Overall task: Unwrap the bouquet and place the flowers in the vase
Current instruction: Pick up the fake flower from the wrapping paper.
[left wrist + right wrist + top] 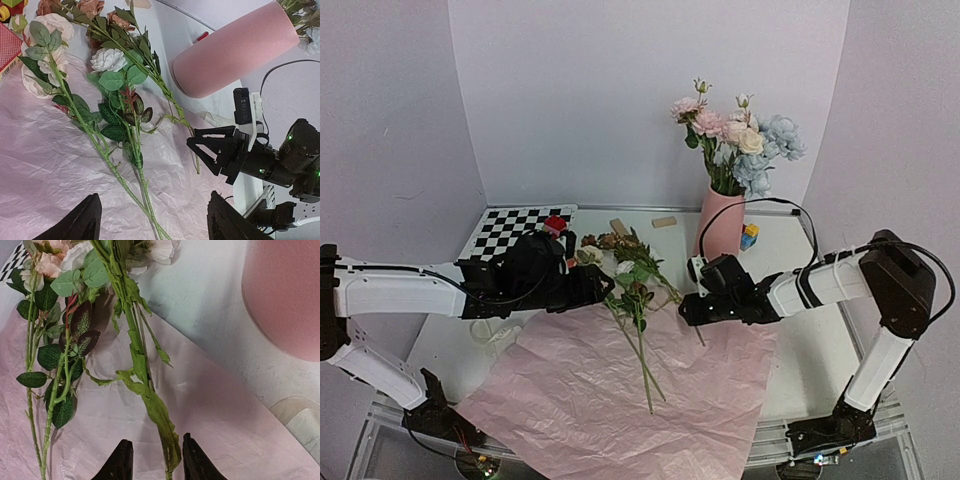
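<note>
Honestly, my right gripper [157, 441] sat narrow around one stem [134, 345], not pinching yet. That thin thing could've slipped out or dragged the paper [225, 420] along.

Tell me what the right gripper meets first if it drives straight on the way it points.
The green stem on the pink paper: its end sits between the open jaws of the right gripper and runs straight ahead. Height is unclear, so it might skim over.
</note>
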